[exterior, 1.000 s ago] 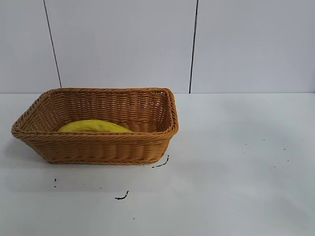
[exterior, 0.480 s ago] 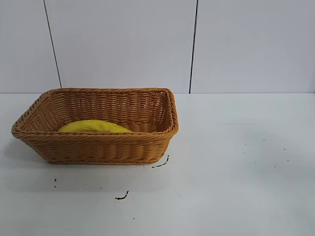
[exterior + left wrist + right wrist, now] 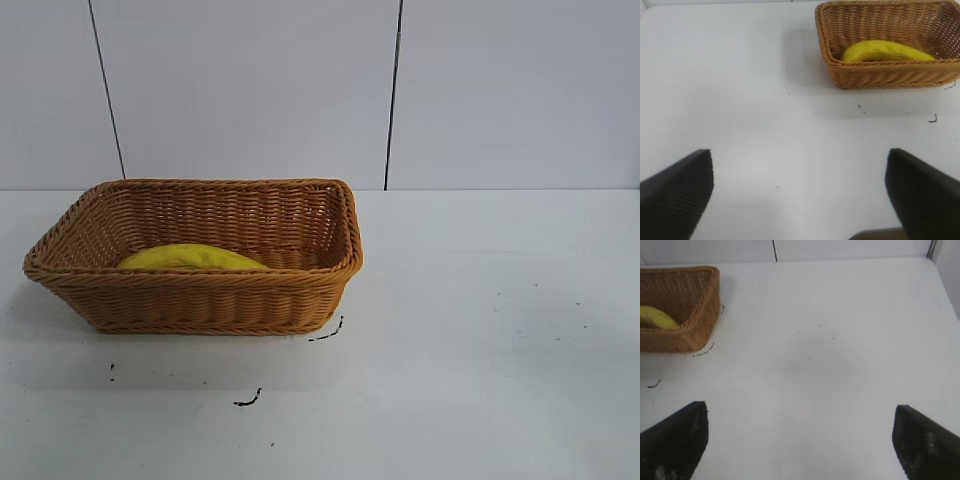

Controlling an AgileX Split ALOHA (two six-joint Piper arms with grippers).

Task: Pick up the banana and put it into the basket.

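The yellow banana (image 3: 190, 257) lies inside the tan wicker basket (image 3: 200, 300) at the table's left. It also shows in the left wrist view (image 3: 887, 51) inside the basket (image 3: 880, 77), and partly in the right wrist view (image 3: 657, 318) inside the basket (image 3: 700, 320). Neither gripper appears in the exterior view. My left gripper (image 3: 800, 187) is open and empty over bare table, well away from the basket. My right gripper (image 3: 801, 437) is open and empty over bare table, far from the basket.
The white table (image 3: 480, 330) carries small black marks (image 3: 248, 400) in front of the basket. A white panelled wall (image 3: 250, 90) stands behind.
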